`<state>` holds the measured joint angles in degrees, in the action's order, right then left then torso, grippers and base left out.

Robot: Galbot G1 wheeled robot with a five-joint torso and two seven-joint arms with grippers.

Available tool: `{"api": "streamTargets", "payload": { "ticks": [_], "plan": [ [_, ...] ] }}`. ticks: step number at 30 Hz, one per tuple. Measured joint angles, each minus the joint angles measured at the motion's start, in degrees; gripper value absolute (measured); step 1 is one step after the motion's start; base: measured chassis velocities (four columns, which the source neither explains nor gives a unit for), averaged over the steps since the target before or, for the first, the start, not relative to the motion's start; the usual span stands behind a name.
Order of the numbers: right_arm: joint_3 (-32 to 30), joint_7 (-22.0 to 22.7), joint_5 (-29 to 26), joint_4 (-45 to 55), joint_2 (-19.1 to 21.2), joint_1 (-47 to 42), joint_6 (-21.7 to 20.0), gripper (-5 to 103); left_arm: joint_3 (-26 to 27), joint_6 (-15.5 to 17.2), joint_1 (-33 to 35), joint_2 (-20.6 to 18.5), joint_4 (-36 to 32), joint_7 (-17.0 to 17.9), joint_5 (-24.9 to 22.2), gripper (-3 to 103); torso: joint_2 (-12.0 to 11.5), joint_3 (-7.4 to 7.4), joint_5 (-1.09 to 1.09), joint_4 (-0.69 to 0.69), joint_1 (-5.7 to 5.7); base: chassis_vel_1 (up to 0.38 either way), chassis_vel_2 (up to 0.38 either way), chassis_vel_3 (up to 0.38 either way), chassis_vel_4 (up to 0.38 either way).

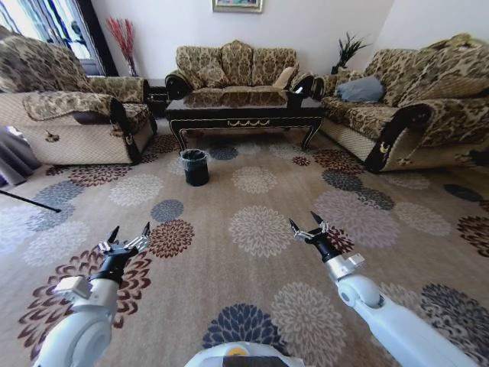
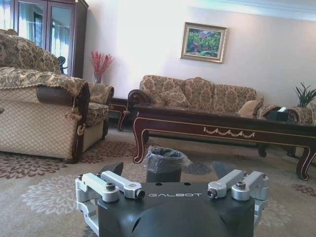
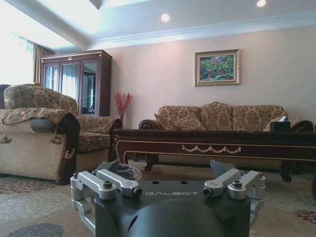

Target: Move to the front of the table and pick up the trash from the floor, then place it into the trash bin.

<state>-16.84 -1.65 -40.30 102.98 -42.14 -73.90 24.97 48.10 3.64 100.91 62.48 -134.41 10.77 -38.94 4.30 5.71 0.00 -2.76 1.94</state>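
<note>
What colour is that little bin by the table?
Black, with a clear plastic liner; the trash bin shows best in the left wrist view.

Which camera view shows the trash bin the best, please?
The left wrist view: the trash bin stands close, its crinkly liner clear, before the table. The head view shows it small and far. The right wrist view shows just its rim behind the right gripper.

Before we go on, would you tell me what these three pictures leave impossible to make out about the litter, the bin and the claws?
- Litter: none can be picked out on the patterned carpet in the head view; too small or lost in the pattern.
- Bin: its contents are too small in the head view; in the left wrist view the left claw covers its base.
- Right claw: its body hides most of the bin in the right wrist view.
- Table: its far side is hidden.
</note>
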Motion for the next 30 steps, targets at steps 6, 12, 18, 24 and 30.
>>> {"api": "streamTargets", "payload": {
  "ticks": [6,12,18,24,30],
  "plan": [
    [-0.5,1.01,0.08,0.56,-0.29,-0.74,-0.15,100,0.32,-0.28,0.01,-0.08,-0.03,-1.1,0.05,100,0.98,0.82,0.0,0.0,0.16,0.0,0.0,0.0,0.0],
    [-1.09,2.93,-0.05,1.18,0.24,-0.37,-1.46,100,1.43,-0.36,-0.1,-0.39,0.25,-2.82,-0.52,100,2.14,1.92,0.0,0.0,0.21,0.0,0.0,0.0,0.0],
    [-5.15,9.97,0.18,1.24,-0.27,0.71,-3.79,100,5.25,1.12,-2.73,-1.27,2.42,-3.48,-4.63,100,3.33,2.95,0.0,0.0,0.39,0.0,0.0,0.0,0.0],
    [-11.91,11.78,0.93,1.58,0.06,-3.22,-5.15,100,8.56,3.26,-5.4,-2.12,3.89,-3.6,-7.82,100,4.47,3.9,0.0,-0.01,0.57,0.0,0.0,0.0,0.0],
    [-19.37,15.36,-1.27,5.7,1.94,-9.36,-11.94,100,11.26,5.09,-6.51,-3.66,4.08,-4.49,-10.49,100,5.52,4.83,-0.01,-0.02,0.67,0.0,0.0,0.0,0.0]
  ]
}}
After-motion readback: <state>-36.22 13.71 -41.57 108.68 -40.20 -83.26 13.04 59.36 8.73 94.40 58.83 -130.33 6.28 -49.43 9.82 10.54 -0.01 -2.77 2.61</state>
